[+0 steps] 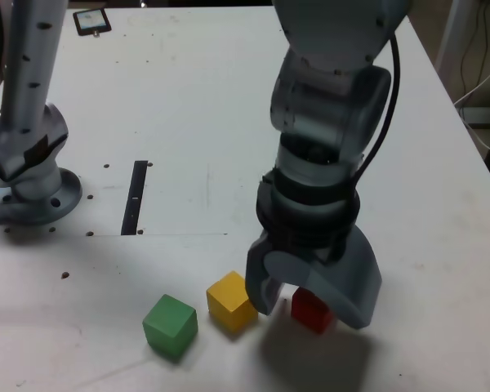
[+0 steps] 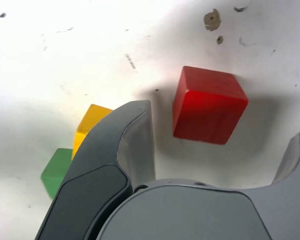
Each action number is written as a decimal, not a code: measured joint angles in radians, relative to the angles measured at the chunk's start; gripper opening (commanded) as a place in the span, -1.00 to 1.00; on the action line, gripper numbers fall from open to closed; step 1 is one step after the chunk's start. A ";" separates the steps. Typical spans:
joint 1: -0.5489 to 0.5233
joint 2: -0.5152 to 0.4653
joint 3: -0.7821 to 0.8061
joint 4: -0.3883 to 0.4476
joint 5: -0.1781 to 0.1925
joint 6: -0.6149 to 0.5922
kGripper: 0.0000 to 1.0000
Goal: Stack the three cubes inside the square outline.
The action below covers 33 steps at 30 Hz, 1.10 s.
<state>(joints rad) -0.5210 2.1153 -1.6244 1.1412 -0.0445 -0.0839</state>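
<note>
White table [image 1: 196, 98], scuffed and dotted with small holes, carries all three cubes in a row near its front edge. My end effector [image 1: 308, 300] hangs low over the red cube [image 1: 312, 310], jaws spread wide — one on each side of it, neither touching in the wrist view, nothing grasped. Just beside the red cube, toward the exterior view's left, sits the yellow cube [image 1: 231, 300], and the green cube [image 1: 171, 326] sits beyond that. A thin black strip [image 1: 135, 197] lies well behind the yellow cube. I cannot make out the square outline — a small dark-framed square [image 1: 91, 21] rests far from the red cube, at the table's back edge.
</note>
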 measured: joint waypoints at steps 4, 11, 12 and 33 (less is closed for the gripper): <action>0.004 0.015 0.003 -0.009 0.005 0.004 0.67; 0.009 0.019 0.000 -0.008 0.008 0.015 0.35; 0.009 0.021 0.000 -0.006 0.008 0.016 0.30; 0.032 0.040 -0.001 -0.021 0.022 0.094 -0.29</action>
<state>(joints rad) -0.4895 2.1552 -1.6255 1.1201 -0.0222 0.0104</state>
